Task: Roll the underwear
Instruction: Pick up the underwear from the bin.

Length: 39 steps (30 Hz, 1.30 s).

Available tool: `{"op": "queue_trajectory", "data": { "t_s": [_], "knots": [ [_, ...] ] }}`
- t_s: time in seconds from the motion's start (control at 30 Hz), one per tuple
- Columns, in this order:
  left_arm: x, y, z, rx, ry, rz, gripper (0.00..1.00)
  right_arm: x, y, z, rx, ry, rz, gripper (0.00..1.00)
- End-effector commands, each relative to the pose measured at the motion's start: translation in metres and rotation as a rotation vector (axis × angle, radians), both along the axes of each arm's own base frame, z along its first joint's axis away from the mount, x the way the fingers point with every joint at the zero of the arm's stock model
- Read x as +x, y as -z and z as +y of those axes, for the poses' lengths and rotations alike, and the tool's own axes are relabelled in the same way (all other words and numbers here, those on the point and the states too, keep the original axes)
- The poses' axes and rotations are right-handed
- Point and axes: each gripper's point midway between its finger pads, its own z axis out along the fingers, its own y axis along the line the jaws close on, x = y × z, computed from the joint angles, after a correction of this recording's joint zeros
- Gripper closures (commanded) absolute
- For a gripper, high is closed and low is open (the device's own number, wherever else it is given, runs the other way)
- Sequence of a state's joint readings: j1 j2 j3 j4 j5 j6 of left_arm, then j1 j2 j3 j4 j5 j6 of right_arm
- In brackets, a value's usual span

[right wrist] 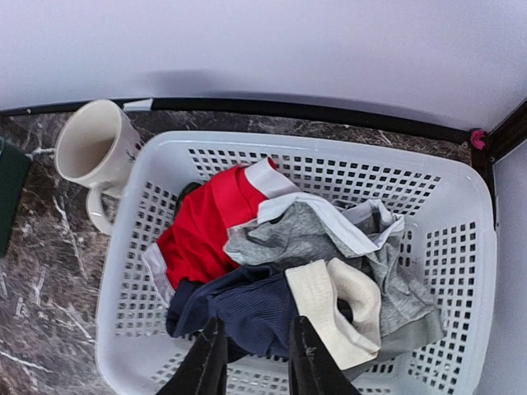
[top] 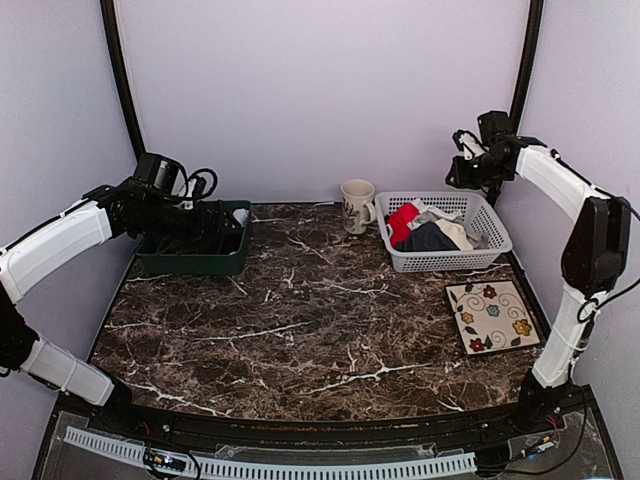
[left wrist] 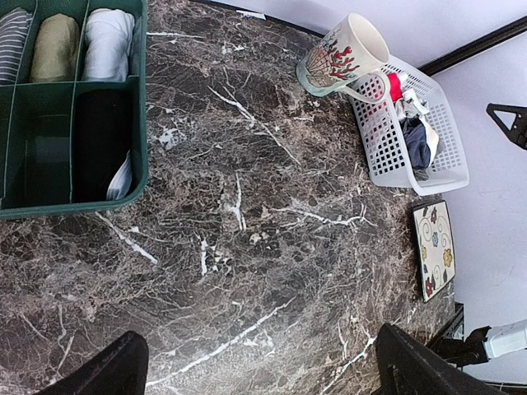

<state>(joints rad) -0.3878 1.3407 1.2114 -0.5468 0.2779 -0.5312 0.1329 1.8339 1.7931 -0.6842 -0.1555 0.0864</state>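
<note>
Underwear (right wrist: 305, 239) heaped in basket (right wrist: 461, 181) beneath right gripper (right wrist: 257, 329)

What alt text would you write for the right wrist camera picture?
A white basket holds a heap of underwear: red, grey, navy and cream pieces. The right end effector hangs above the navy pair; a mug stands beside the basket.
</note>
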Motion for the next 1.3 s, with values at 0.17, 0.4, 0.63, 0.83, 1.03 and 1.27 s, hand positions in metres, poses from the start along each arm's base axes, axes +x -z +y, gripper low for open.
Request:
{"op": "queue_trajectory", "data": {
  "t_s": [0.17,0.4,0.63,0.83,1.03,1.27],
  "knots": [
    [-0.006,-0.019,0.007,-0.017,-0.018,-0.039,0.01,0.027,0.099,-0.009,-0.053,0.046,0.227,0.56],
    [-0.014,-0.018,0.016,0.010,-0.047,-0.035,0.01,0.037,0.137,-0.018,-0.063,0.070,0.290,0.59],
    [-0.010,-0.015,0.016,0.013,-0.052,-0.029,0.01,0.042,0.124,-0.009,-0.008,0.054,0.267,0.97],
    [-0.001,-0.014,0.009,0.001,-0.038,-0.034,0.01,0.039,0.089,-0.011,-0.011,0.057,0.195,1.00],
    [0.009,-0.013,0.001,-0.013,-0.016,-0.034,0.01,0.041,0.080,-0.018,-0.021,0.087,0.165,0.84],
    [0.013,-0.015,0.000,-0.008,-0.014,-0.038,0.01,0.048,0.118,-0.015,-0.010,0.091,0.241,0.58]
  ]
}}
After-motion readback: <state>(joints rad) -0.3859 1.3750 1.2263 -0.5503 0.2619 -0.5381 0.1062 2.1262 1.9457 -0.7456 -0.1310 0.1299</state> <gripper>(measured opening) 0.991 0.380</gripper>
